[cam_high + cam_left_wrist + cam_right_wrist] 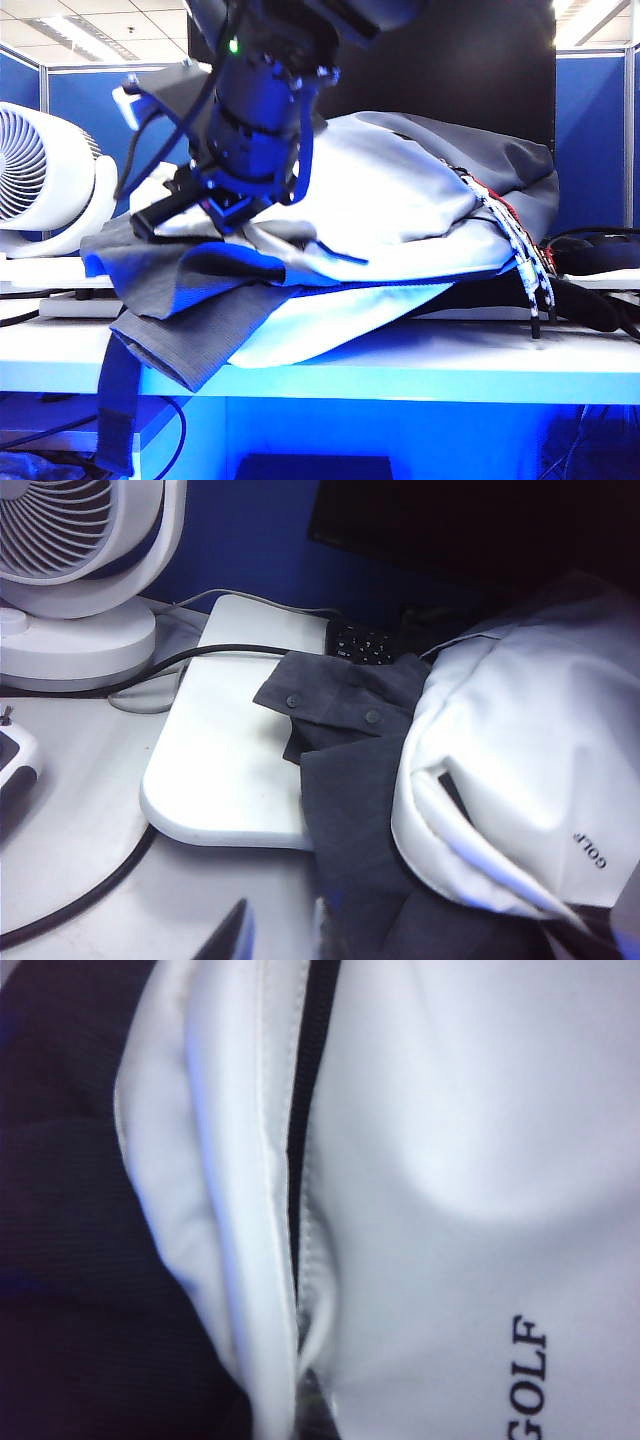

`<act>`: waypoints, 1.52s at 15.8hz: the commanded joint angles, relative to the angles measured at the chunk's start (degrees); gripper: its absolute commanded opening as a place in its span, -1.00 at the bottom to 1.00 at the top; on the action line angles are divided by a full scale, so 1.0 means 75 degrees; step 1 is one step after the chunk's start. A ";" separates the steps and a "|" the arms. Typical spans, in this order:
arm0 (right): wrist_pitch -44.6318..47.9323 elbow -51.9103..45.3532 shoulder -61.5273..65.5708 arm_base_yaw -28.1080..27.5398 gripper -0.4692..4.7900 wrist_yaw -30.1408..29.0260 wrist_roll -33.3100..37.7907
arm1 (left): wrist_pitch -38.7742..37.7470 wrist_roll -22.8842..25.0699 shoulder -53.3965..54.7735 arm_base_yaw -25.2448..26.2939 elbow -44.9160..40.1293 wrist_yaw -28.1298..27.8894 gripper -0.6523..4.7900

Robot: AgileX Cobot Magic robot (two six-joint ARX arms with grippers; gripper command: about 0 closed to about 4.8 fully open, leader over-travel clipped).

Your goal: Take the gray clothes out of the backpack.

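The backpack [400,200], light gray and almost white, lies on its side on the table. The gray clothes [190,290] spill from its mouth on the left and droop over the table's front edge. My right gripper [215,205] reaches across to that mouth. In the right wrist view it is shut on the backpack's white rim fold [265,1260]; one dark fingertip [313,1405] shows beside the fold, with the gray clothes [70,1260] on the other side. My left gripper [278,935] hovers high over the table beside the gray clothes [350,780], open with nothing between its fingers.
A white fan [40,180] stands at the back left, next to a white board [220,760]. A black cable [90,880] crosses the table. White-speckled cords [525,260] hang off the backpack's right end. A dark strap [115,400] dangles below the table edge.
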 commanded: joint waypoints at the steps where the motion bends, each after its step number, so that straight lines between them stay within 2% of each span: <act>1: 0.0204 0.0344 -0.0306 0.0009 -0.85 0.0096 -0.0055 | 0.0102 0.0006 0.0055 0.0000 0.0026 -0.0020 -0.43; 9: 0.0163 0.0921 -0.1932 -0.0364 -0.85 0.0271 -0.0061 | 0.0157 -0.0242 0.0067 0.0000 -0.0012 0.0096 -0.43; 11: 0.0210 0.0921 -0.2349 -0.0699 -0.85 0.0274 -0.0064 | 0.0370 -0.0472 0.0111 -0.0003 -0.0160 0.0341 -0.43; 13: 0.0289 0.0921 -0.2996 -0.1448 -0.85 0.0268 -0.0050 | 0.0752 -0.0720 0.0379 -0.0006 -0.0347 0.0682 -0.43; 15: 0.0280 0.0921 -0.3340 -0.1923 -0.85 0.0227 0.0026 | 0.1055 -0.0711 0.0618 -0.0012 -0.0361 0.1070 -0.43; 16: 0.0239 0.0921 -0.3552 -0.2261 -0.85 0.0020 0.0221 | 0.1518 -0.0697 0.0915 -0.0050 -0.0361 0.1597 -0.43; 17: 0.0085 0.0921 -0.3739 -0.2585 -0.85 -0.0431 0.0577 | 0.2308 -0.0638 0.1443 -0.0323 -0.0361 0.2226 -0.31; 18: 0.0017 0.0921 -0.3771 -0.2681 -0.85 -0.0621 0.0723 | 0.2818 -0.0525 0.1827 -0.0621 -0.0361 0.2331 -0.13; 19: -0.0117 0.0918 -0.3768 -0.2687 -0.85 -0.0784 0.0813 | 0.3573 -0.0236 0.2515 -0.1241 -0.0361 0.2294 0.21; 20: -0.0309 0.0918 -0.3695 -0.2681 -0.85 -0.1043 0.0842 | 0.4456 0.0172 0.3340 -0.1970 -0.0353 0.2107 0.50; 21: -0.0443 0.0918 -0.3608 -0.2655 -0.85 -0.1177 0.0976 | 0.5362 0.0697 0.4304 -0.2719 -0.0274 0.1638 0.50; 22: -0.0565 0.0918 -0.3529 -0.2652 -0.85 -0.1323 0.1341 | 0.5814 0.1221 0.5097 -0.3209 -0.0090 0.1134 0.53; 23: -0.0731 0.0918 -0.3474 -0.2655 -0.85 -0.1585 0.1868 | 0.6172 0.1784 0.6044 -0.3628 0.0256 0.0819 0.97; 24: -0.0915 0.0918 -0.3436 -0.2664 -0.85 -0.1795 0.2037 | 0.6315 0.2192 0.6977 -0.3885 0.0775 0.0650 1.00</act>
